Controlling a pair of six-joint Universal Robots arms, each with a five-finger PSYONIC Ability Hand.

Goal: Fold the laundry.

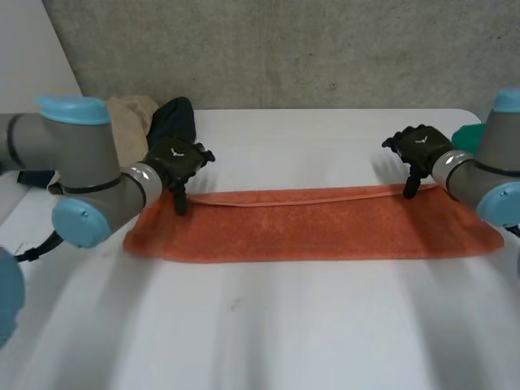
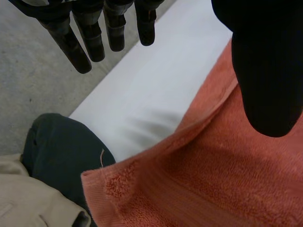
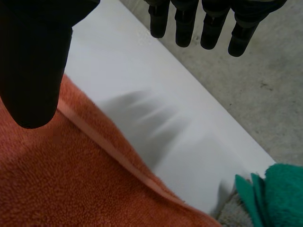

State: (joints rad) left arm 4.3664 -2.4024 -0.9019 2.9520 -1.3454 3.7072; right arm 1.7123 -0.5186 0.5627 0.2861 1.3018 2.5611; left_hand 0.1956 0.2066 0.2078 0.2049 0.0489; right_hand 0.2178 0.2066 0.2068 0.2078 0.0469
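Presently the orange towel (image 1: 317, 231) lies flat on the white table (image 1: 284, 333), folded lengthwise into a long narrow strip that runs across the table in front of the robot. Its hemmed far edge is turned toward the grey wall (image 1: 284, 49).

Left hand (image 1: 177, 158): positioned at the towel's far edge, close to its left end. In the left wrist view the fingers (image 2: 75, 47) are straight and spread over bare table beyond the towel, and the thumb (image 2: 267, 71) hangs apart from them above the towel's surface. Nothing is pinched between them, and the hand has hold of nothing. Whether the thumb tip touches the cloth cannot be told.

Right hand (image 1: 418, 146): positioned at the same far edge, near the towel's right end. In the right wrist view its fingers (image 3: 184, 28) are likewise straight, out past the hem, with the thumb (image 3: 33, 61) set wide of them over the towel. The grasp is empty.

Other items noted: a dark garment (image 1: 175, 118) and a beige garment (image 1: 130, 118) are heaped together at the table's far left, the dark one just beside the towel's left far corner. A teal cloth (image 1: 465, 136) sits at the far right, near the towel's right far corner and behind the right arm.
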